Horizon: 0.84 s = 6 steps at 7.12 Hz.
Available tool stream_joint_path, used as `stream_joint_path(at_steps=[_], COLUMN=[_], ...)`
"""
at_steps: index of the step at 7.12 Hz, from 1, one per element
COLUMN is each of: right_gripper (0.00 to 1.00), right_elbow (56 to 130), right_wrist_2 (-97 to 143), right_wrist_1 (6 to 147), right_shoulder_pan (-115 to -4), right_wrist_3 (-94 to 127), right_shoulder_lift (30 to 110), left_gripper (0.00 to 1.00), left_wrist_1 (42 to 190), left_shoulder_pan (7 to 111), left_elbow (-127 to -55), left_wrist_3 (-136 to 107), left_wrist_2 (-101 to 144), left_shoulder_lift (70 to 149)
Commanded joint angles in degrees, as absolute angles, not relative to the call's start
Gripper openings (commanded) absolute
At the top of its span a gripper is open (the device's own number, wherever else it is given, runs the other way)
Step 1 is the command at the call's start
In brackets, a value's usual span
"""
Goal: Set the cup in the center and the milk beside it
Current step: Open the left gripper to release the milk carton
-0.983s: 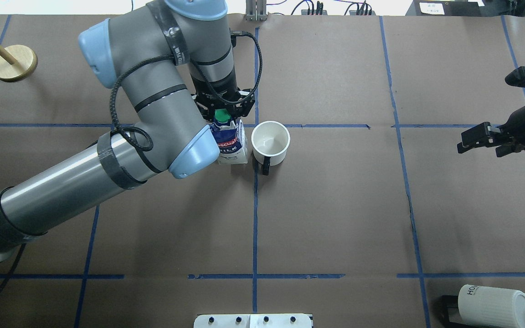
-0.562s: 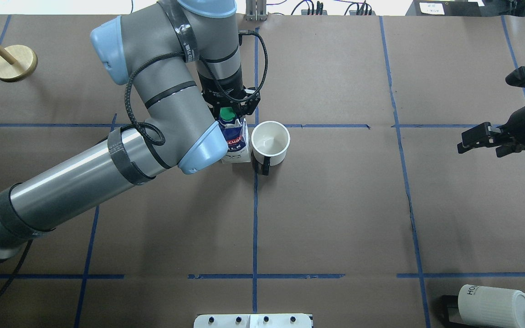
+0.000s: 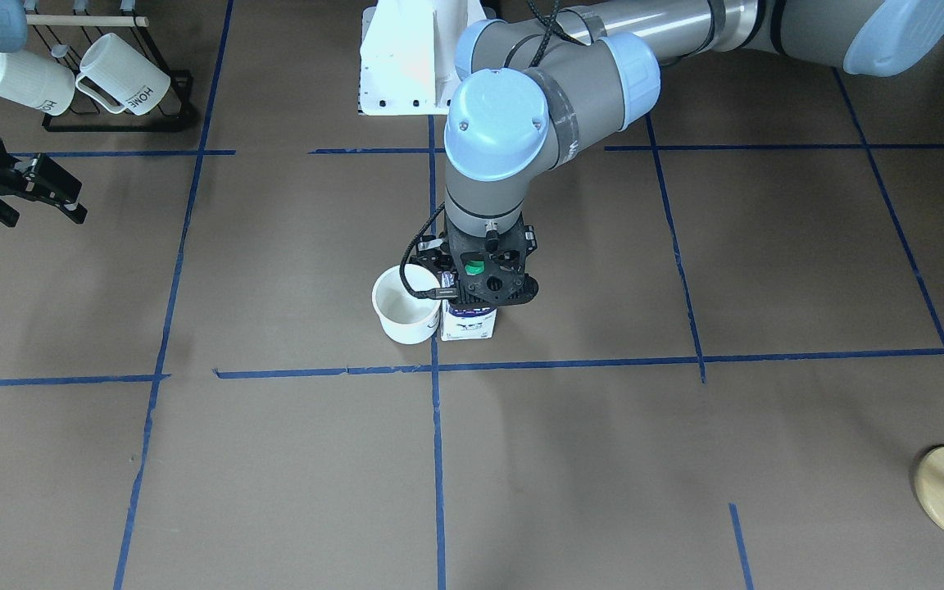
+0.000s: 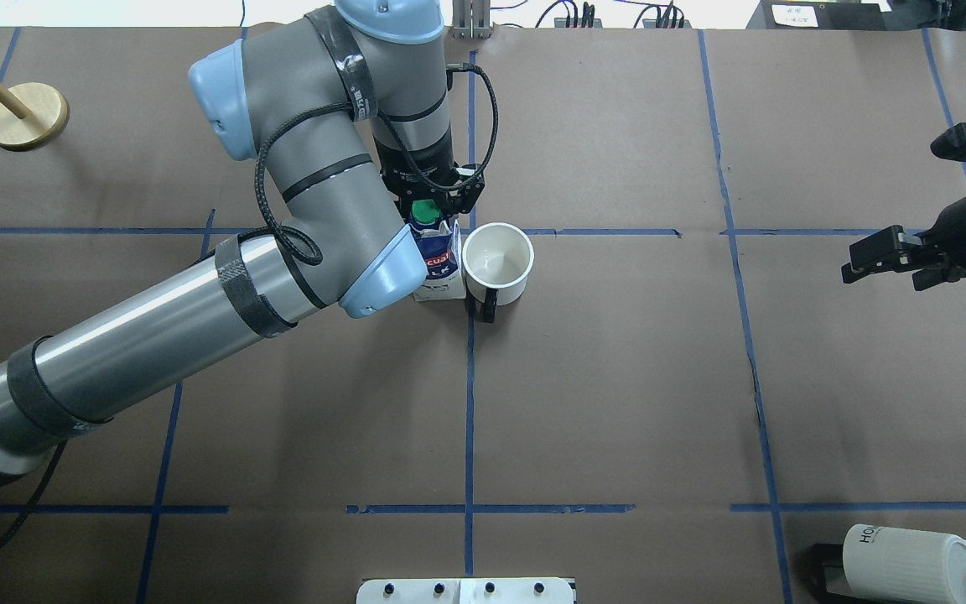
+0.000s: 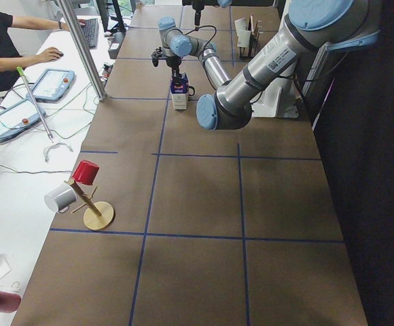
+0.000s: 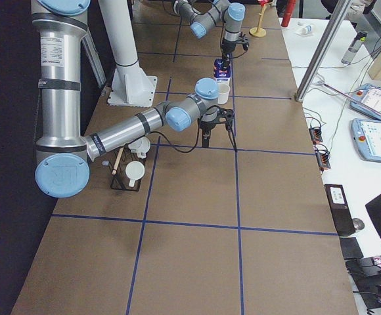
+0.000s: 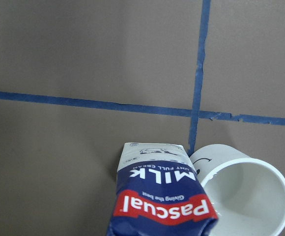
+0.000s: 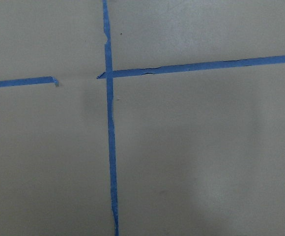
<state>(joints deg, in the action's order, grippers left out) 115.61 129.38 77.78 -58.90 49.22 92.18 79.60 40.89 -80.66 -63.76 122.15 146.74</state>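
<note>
Brown paper-covered surface (image 4: 617,377), divided by blue tape lines, seen from the overhead view and read left to right. At far left is a wooden peg stand (image 4: 26,116). The left arm reaches across to the center (image 4: 470,231), where two long tape lines cross. The left gripper (image 4: 431,201) points downward, its jaws clamped on the gabled top of the milk (image 4: 438,268), with the green cap showing between them. The carton stands nearly upright just left of the vertical tape line. Whether its base rests on the surface cannot be told. Immediately to its right is the cup (image 4: 497,262), upright, mouth up, handle toward the robot, set just beside the crossing. Carton and cup are so close that contact cannot be ruled out. At far right the right gripper (image 4: 869,256) hovers with jaws apart, holding nothing. Smooth mugs (image 4: 911,562) lie on a rack at the lower right.

Step in hand, as judged: setting down the milk. Good practice is to lower it vertically, avoid pushing sideways into the cup, release only when the base sits flat, then lift straight up past the cap.
</note>
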Motion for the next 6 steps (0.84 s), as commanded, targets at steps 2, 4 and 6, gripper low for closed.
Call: stream_joint_path(at_steps=[2, 4, 6], right_gripper=[1.0, 1.0, 1.0], right_elbow=[115.6, 115.7, 115.6], right_wrist_2=[129.4, 129.4, 129.5], right_wrist_1=[77.8, 77.8, 77.8], right_shoulder_pan=[-58.8, -58.8, -58.9], right_wrist_3=[49.2, 49.2, 49.0], right_shoulder_lift=[92.1, 91.9, 92.1], left_gripper=[1.0, 1.0, 1.0], left_wrist_1=[79.0, 71.7, 71.1], left_shoulder_pan=[41.0, 42.3, 43.2], left_elbow=[-82.2, -95.5, -98.4], left_wrist_3=[-63.9, -63.6, -63.1], left_wrist_2=[122.1, 121.1, 119.1], left_shoulder_lift=[146.9, 146.3, 145.3])
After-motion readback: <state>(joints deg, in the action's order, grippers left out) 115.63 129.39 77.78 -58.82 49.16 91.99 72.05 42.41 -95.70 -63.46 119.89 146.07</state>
